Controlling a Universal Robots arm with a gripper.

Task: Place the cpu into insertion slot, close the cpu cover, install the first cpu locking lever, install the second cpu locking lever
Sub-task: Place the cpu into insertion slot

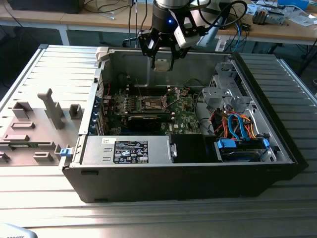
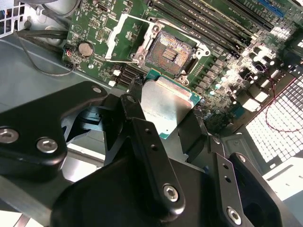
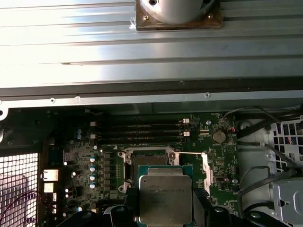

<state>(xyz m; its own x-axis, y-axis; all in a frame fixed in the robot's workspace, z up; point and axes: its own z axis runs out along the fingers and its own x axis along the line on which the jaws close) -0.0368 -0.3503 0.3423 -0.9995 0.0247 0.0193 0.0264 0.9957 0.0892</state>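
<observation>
i hold the cpu up in the air over the board.
the big black computer case (image 1: 198,184) lies open, with the green board (image 1: 184,115) flat inside it. my gripper (image 1: 162,59) hangs above the board, its two fingers clamped on the sides of the cpu (image 3: 165,198), grey side up. the socket (image 2: 169,51) is bare, and the cpu cover (image 2: 116,35) stands flipped open beside it.
</observation>
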